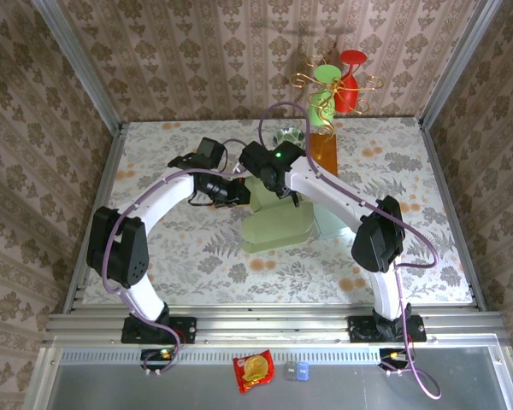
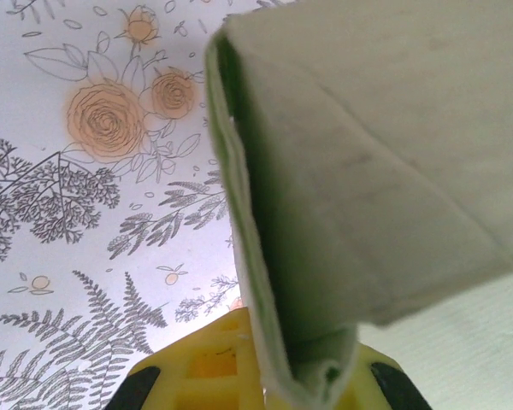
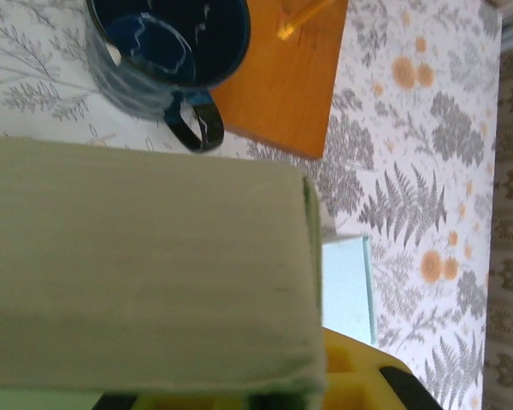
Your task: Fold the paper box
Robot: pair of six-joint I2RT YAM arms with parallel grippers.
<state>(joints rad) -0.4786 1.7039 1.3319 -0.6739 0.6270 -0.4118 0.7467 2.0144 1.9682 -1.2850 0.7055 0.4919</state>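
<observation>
Paper box: The pale green paper box (image 1: 278, 224) sits on the floral tablecloth (image 1: 179, 256) at mid-table. Part of it is raised, and a paler mint panel (image 1: 329, 224) lies flat at its right side.

Left gripper: The left gripper (image 1: 237, 193) meets the box at its far left corner. In the left wrist view a doubled wall of the box (image 2: 274, 282) runs down into the yellow gripper body (image 2: 214, 371). The fingers are partly covered by card, but they are shut.

Right gripper: The right gripper (image 1: 282, 190) is over the far edge of the box, just beside the left gripper. In the right wrist view a broad green panel (image 3: 145, 265) lies across its yellow body (image 3: 359, 371). Whether the jaws are clamped or spread cannot be told.

Mug: A dark blue speckled mug (image 3: 167, 43) stands just beyond the box, with its handle turned toward it.

Stand: An orange wooden base (image 3: 286, 81) lies beyond the box, touching the mug on the right. It carries a gold wire stand (image 1: 329, 85) with a green piece and a red piece.

Ledge: A red snack packet (image 1: 254, 371) lies on the metal ledge, well apart from the box on the near side.
</observation>
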